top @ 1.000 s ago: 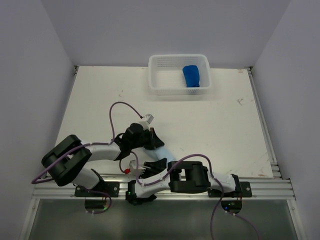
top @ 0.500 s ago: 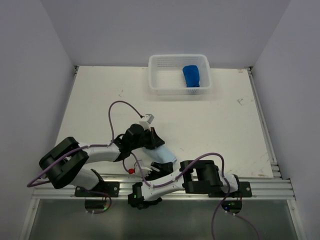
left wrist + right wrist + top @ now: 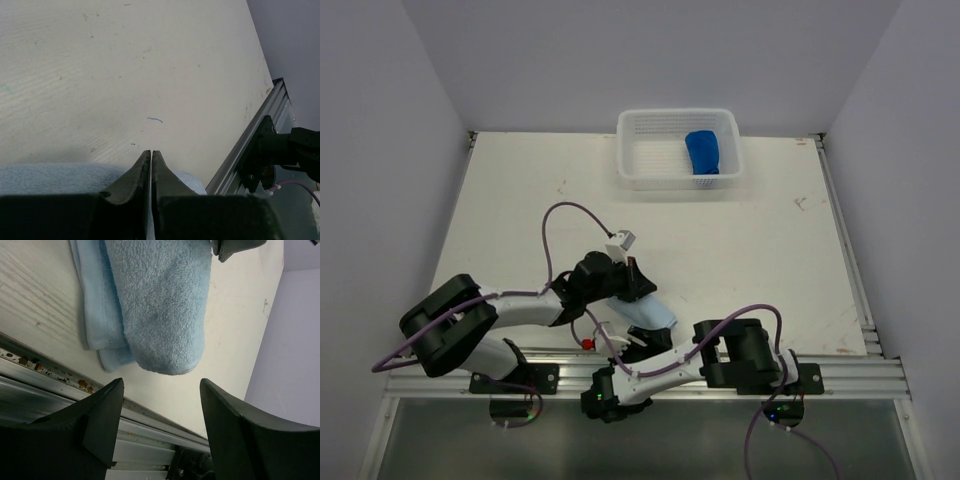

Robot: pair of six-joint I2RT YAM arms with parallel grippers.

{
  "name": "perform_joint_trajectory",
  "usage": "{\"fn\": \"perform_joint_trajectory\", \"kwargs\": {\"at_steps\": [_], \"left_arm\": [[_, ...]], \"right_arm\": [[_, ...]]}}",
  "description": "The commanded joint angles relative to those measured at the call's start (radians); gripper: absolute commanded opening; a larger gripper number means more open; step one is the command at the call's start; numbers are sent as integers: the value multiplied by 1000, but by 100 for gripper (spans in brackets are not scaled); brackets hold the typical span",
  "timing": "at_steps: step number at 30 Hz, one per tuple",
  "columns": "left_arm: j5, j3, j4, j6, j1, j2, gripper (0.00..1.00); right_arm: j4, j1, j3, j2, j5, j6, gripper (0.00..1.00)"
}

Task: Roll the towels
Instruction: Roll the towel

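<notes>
The pale sky blue towel lies partly rolled on the table near the front edge. It also shows in the right wrist view as a thick roll over a flat layer. My left gripper is shut and its fingers lie on top of this towel, with the tips past its edge. My right gripper is open and empty, just in front of the roll's end and apart from it. The dark royal blue towel lies in the basket.
A white perforated basket stands at the back middle of the table. A metal rail runs along the table's front edge, close under the right gripper. Purple cables loop off both arms.
The left gripper and the pale towel have shifted a little right and toward the front. The right arm has drawn back toward the front edge, its elbow swinging right.
</notes>
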Motion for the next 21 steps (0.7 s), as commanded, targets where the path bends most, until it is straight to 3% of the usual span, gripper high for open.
{"fn": "perform_joint_trajectory", "kwargs": {"at_steps": [1,13,21], "left_arm": [[-4,-29,4,26,87,61,7],[-13,-32,-15,42,89,64,7],[-13,-41,-10,37,87,53,7]], "right_arm": [[-4,244,34,-229,56,67,66],[-13,259,-85,-268,-197,44,65],[-75,276,-81,-360,-138,98,65]]}}
